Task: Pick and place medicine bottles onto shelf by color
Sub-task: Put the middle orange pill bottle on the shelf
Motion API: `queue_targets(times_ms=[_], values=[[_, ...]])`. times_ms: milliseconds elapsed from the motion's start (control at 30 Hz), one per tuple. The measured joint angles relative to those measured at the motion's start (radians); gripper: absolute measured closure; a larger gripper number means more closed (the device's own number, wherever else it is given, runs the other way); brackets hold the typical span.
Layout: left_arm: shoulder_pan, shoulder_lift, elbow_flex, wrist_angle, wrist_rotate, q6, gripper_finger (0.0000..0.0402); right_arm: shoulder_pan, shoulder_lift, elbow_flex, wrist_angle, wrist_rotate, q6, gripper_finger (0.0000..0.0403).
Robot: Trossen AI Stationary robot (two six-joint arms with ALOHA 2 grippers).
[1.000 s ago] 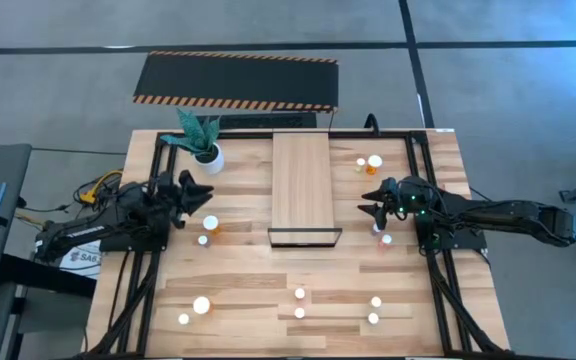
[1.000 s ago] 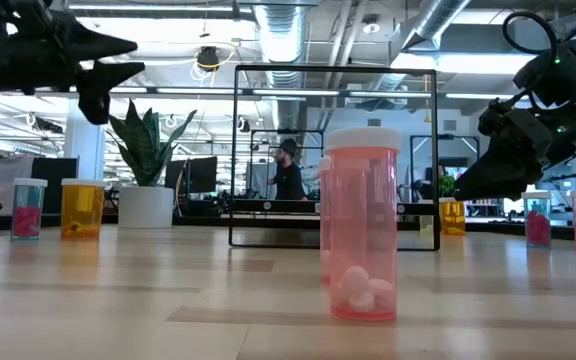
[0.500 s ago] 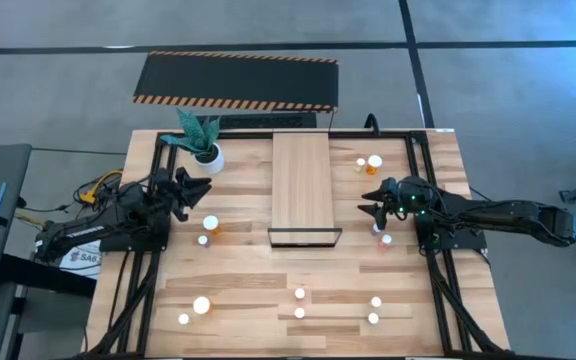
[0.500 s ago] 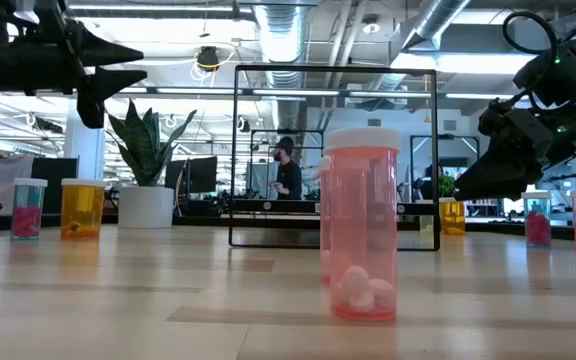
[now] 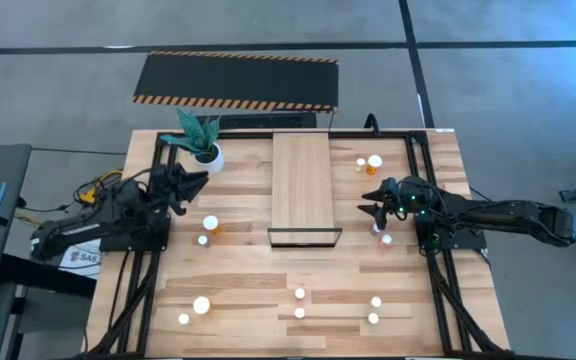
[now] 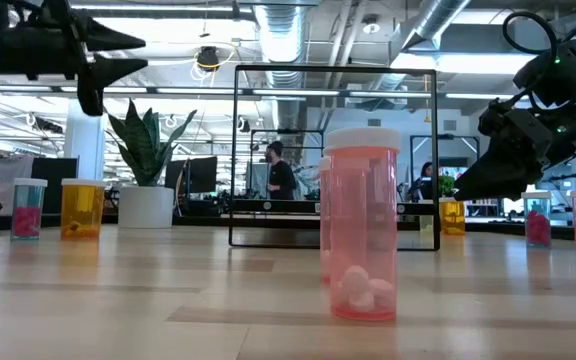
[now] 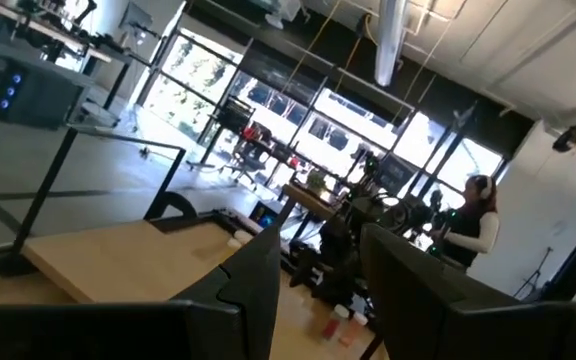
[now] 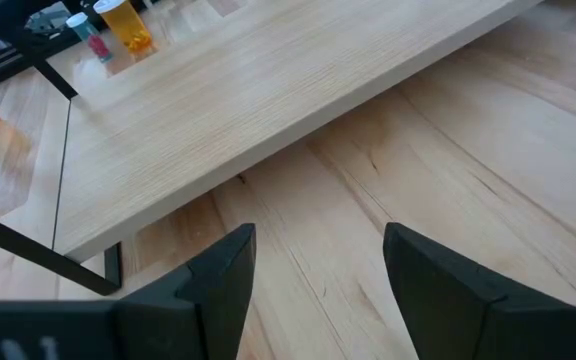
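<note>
The shelf [image 5: 301, 180] lies along the table's middle, its black frame [image 6: 236, 150] at the near end. Small white-capped medicine bottles stand on the tabletop: an orange one [image 5: 210, 222] and a smaller one [image 5: 203, 240] left of the shelf, a group [image 5: 373, 162] at the far right, two [image 5: 381, 234] under my right arm, and several near the front edge [image 5: 300, 304]. My left gripper [image 5: 204, 180] hovers open, high over the table's left side, beside the plant. My right gripper [image 5: 366, 203] stands open and low, just right of the shelf [image 8: 268, 90], with nothing between its fingers.
A white pot with a green plant [image 5: 206, 152] stands at the far left, close to my left gripper. A pink bottle [image 6: 363, 225] stands right before the low camera. Black metal rails [image 5: 158, 270] run along both table sides. A striped black mat [image 5: 236, 80] lies beyond the table.
My left gripper has risen and tipped its fingers upward, and it has drifted a little toward the far edge and the plant. Its fingers hold nothing throughout. No bottle has moved.
</note>
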Motion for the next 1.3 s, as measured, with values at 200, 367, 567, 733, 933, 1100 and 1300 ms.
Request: queue_targets(times_ms=[200, 367, 567, 733, 933, 1100, 1300], values=[[0.000, 0.204, 0.083, -0.040, 0.000, -0.030, 0.0274, 0.000, 0.000, 0.000, 0.000, 0.000, 0.000, 0.0157], [0.000, 0.426, 0.193, -0.179, 0.001, -0.146, 0.0274, 0.000, 0.000, 0.000, 0.000, 0.000, 0.000, 0.0157], [0.000, 0.661, 0.367, -0.439, 0.057, -0.239, 0.0274, 0.000, 0.000, 0.000, 0.000, 0.000, 0.000, 0.0157], [-0.002, 0.811, 0.478, -0.662, 0.121, -0.393, 0.0274, 0.000, 0.000, 0.000, 0.000, 0.000, 0.000, 0.0157], [-0.036, 0.921, 0.511, -0.791, 0.149, -0.589, 0.0274, 0.000, 0.000, 0.000, -0.001, 0.000, 0.000, 0.0157], [-0.062, 0.965, 0.512, -0.820, 0.136, -0.689, 0.0274, 0.000, 0.000, 0.000, -0.002, 0.000, 0.000, 0.0157], [-0.069, 0.977, 0.512, -0.822, 0.112, -0.696, 0.0274, 0.000, 0.000, 0.000, -0.002, 0.000, 0.000, 0.0157]])
